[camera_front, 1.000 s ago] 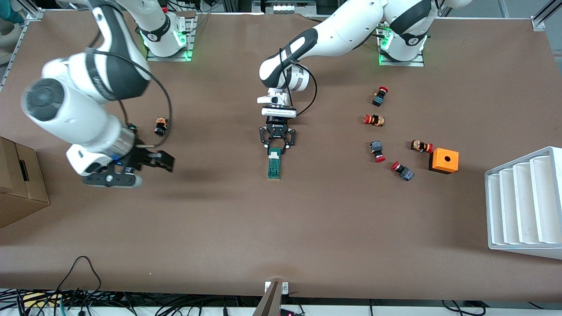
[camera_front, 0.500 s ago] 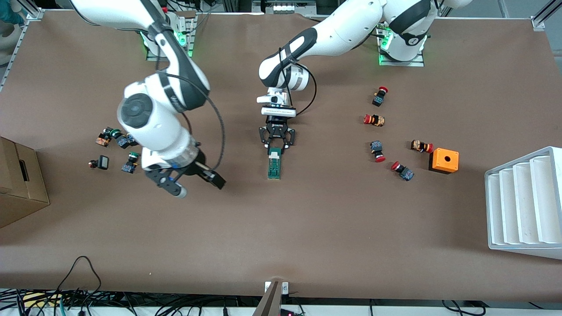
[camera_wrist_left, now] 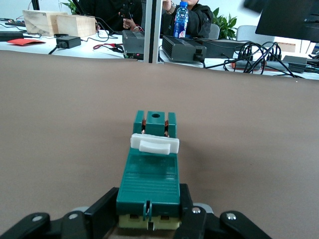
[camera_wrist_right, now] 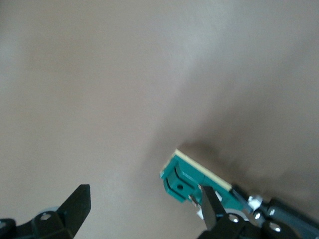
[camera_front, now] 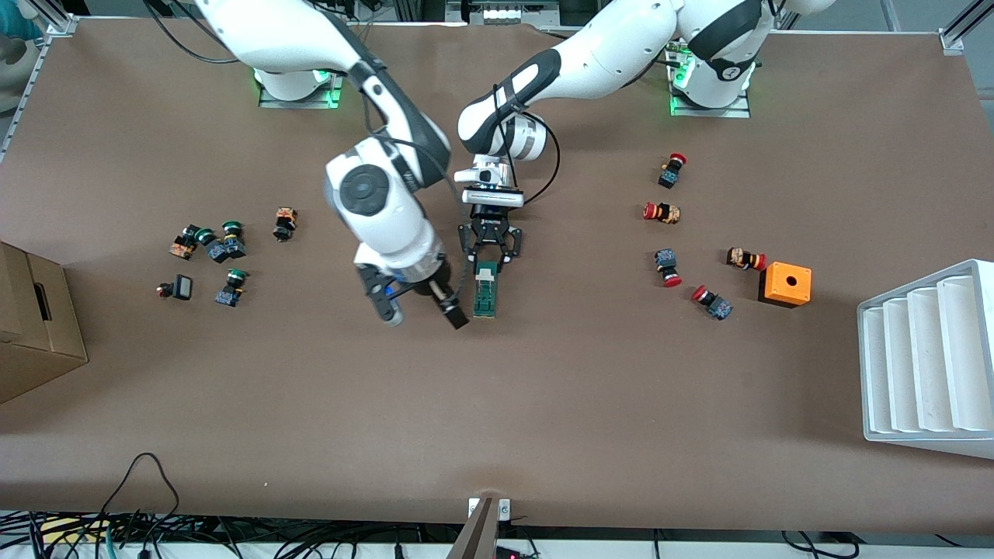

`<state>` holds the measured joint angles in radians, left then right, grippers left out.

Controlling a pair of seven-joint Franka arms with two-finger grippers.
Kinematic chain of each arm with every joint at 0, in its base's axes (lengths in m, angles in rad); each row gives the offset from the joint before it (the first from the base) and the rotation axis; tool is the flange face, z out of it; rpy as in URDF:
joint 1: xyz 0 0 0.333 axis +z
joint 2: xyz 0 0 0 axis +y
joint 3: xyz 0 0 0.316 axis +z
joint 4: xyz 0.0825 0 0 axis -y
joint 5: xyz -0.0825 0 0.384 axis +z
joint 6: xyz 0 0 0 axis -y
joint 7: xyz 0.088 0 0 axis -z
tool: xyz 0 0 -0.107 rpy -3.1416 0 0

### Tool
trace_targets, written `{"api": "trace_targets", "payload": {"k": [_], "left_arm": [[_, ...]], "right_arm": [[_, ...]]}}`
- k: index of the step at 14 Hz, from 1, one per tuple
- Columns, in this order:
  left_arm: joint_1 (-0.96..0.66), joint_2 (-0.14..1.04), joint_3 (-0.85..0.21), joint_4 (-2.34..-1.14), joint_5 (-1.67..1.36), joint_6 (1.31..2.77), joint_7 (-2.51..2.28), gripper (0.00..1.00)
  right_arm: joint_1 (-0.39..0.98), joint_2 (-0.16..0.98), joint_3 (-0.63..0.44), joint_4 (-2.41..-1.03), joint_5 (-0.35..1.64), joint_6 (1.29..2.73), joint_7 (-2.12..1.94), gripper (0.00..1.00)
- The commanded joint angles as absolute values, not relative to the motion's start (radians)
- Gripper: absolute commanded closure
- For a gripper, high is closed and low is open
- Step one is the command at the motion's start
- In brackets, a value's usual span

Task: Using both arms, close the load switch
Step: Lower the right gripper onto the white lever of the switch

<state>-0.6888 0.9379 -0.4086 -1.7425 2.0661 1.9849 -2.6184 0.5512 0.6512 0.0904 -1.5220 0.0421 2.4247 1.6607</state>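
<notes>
Front view: I see the load switch point(camera_front: 485, 289), a narrow green block, flat on the matte brown counter point(camera_front: 543, 404) mid-span. Left hand point(camera_front: 488, 264) is clamped on the end of it toward the bases. Right hand point(camera_front: 423, 309) hovers just beside it, fingers spread.

Left wrist view: ribbed green plastic body, white slider point(camera_wrist_left: 154, 144) across it, black fingers point(camera_wrist_left: 104, 211) pinching its sides.

Right wrist view: green corner with cream underside point(camera_wrist_right: 192, 177), one finger point(camera_wrist_right: 212, 206) close by.

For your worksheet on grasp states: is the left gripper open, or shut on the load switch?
Shut on it. In the left wrist view the left gripper has a finger against each side of the load switch at its near end.
</notes>
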Motion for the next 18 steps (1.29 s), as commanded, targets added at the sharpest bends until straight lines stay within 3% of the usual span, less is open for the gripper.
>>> {"api": "trace_targets", "payload": {"k": [1, 4, 10, 18], "left_arm": [[-0.701, 0.971, -0.402, -1.718, 2.082, 2.000, -2.649, 0.54], [-0.701, 0.971, -0.402, -1.718, 2.080, 2.000, -2.649, 0.54], [-0.701, 0.979, -0.402, -1.717, 2.082, 1.993, -2.651, 0.53], [-0.701, 0.979, -0.402, -1.717, 2.085, 1.990, -2.651, 0.53]], "right_arm": [[0.581, 0.653, 0.080, -1.566, 0.031, 2.448, 1.773, 0.02], [0.618, 0.652, 0.083, -1.624, 0.011, 2.483, 1.867, 0.08], [0.653, 0.653, 0.087, -1.686, 0.009, 2.543, 1.928, 0.38], [0.680, 0.657, 0.087, -1.729, 0.006, 2.588, 1.931, 0.46]]}}
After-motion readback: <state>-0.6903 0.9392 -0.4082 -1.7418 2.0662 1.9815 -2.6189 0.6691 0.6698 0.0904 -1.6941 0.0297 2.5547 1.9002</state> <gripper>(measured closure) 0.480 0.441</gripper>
